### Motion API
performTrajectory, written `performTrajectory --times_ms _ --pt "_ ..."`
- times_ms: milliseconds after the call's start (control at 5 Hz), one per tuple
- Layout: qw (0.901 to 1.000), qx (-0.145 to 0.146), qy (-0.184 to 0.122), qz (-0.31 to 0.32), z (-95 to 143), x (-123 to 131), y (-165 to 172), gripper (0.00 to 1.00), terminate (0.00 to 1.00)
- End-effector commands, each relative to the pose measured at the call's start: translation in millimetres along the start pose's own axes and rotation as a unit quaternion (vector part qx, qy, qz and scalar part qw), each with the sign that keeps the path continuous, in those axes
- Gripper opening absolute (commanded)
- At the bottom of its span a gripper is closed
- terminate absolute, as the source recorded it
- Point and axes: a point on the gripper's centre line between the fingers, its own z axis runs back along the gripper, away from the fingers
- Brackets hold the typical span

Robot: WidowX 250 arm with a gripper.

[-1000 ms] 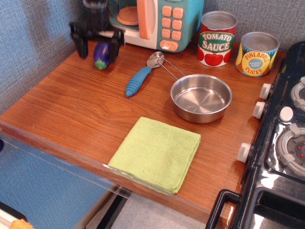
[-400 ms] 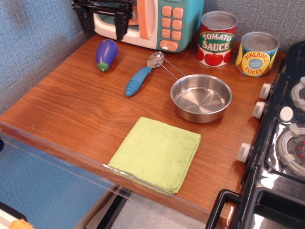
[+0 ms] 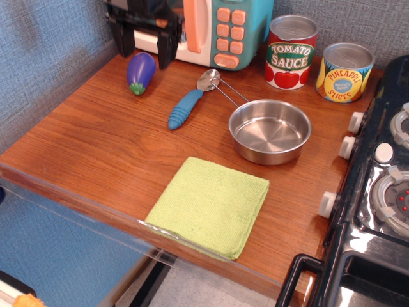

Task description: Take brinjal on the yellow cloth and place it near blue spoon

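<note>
Claw (image 3: 144,43) at back-left corner, fingers apart, nothing between them, hanging above and just behind brinjal (image 3: 140,72). Brinjal lies on bare desk (image 3: 96,147) near back-left, green cap toward front. Spoon (image 3: 190,102) just right of brinjal, apart from it, blue handle toward front-left, bowl by microwave (image 3: 211,29). Pan (image 3: 270,131) right of spoon, wire handle reaching to spoon bowl. Cloth (image 3: 209,205) flat at front edge, centre. Two cans (image 3: 291,51) along back edge right. Stove (image 3: 377,192) at right edge.
</note>
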Motion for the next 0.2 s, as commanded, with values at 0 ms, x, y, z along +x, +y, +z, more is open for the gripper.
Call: performTrajectory --times_ms 0 --pt "0.9995 0.008 -0.032 0.001 23.4 -3.6 16.1 1.00 1.00"
